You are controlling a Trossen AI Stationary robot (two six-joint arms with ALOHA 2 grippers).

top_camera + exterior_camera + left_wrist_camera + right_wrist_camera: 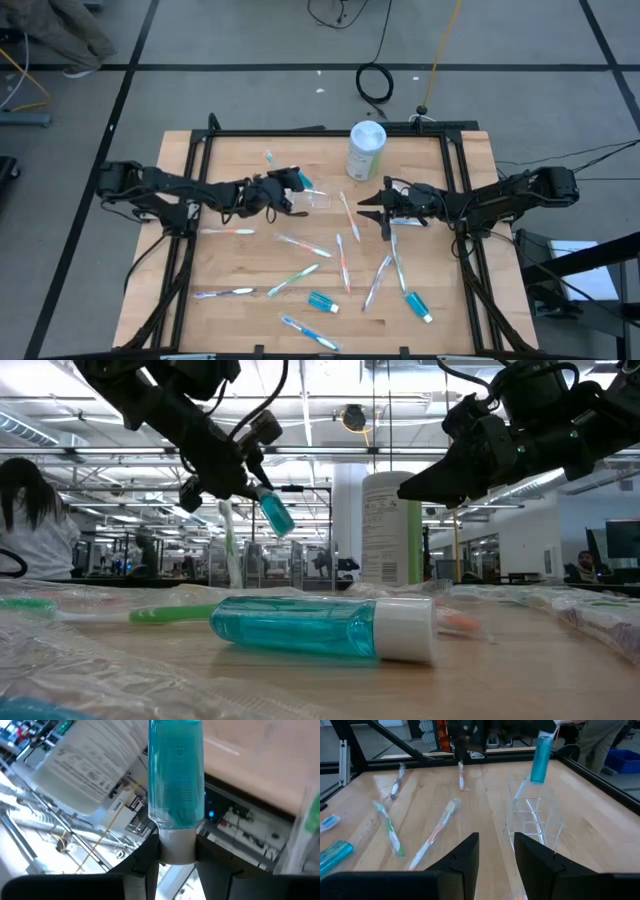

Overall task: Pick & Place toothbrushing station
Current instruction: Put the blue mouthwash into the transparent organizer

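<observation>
Left gripper [297, 182] fingers clamp a blue bottle by its cap, held above the clear cup [534, 822]. Right gripper [365, 209] hovers near it, fingers apart, empty. Toothbrushes [345, 262] scattered on desk [250, 250].

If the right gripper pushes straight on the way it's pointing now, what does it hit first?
Most likely the clear plastic cup, which stands just ahead of the right gripper, slightly off its centre line. The left gripper holds a blue bottle above it. Depth is hard to judge.

Pale matt wood table [250, 270], glossy clear plastic bottle of blue liquid, clear plastic cup [535, 820], crinkled glossy toothbrush wrappers [60, 670].
</observation>
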